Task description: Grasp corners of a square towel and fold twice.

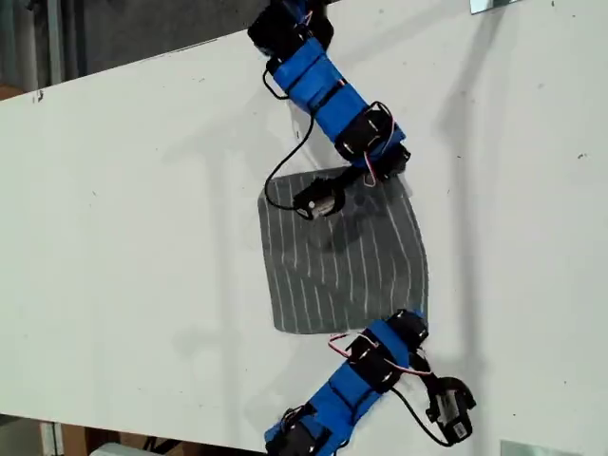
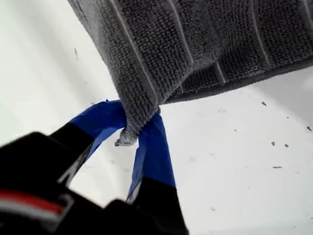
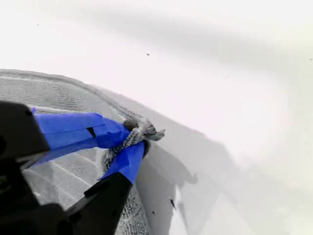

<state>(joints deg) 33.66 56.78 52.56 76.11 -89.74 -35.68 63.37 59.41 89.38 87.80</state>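
Two corners of the towel (image 1: 342, 256) are pinched, one in each claw. My first gripper (image 2: 133, 115) is clamped on one corner (image 2: 126, 139): you can see the blue-taped fingers (image 2: 154, 152) closed tight around the grey tip. From there the cloth slopes down out of the jaws to the white table (image 2: 234, 161). My second gripper (image 3: 133, 139) is likewise clenched on another corner (image 3: 146, 131), which bunches up between its blue fingers (image 3: 73, 129). The rest of the striped cloth spreads out behind this claw, and a dark shadow falls on the table beside it. In the exterior view the towel lies near the middle of the table (image 1: 142, 237), mostly spread out, with its white stripes running from the far edge toward the near edge. One arm (image 1: 328, 90) comes in from the top of the exterior view and ends over the towel's far corner on the exterior view's right. The other arm (image 1: 356, 380) comes in from the bottom and ends at the near corner on that same side. You cannot tell from the wrist views which of these arms is which. A black cable (image 1: 280, 176) loops from the upper arm over the towel's far edge.
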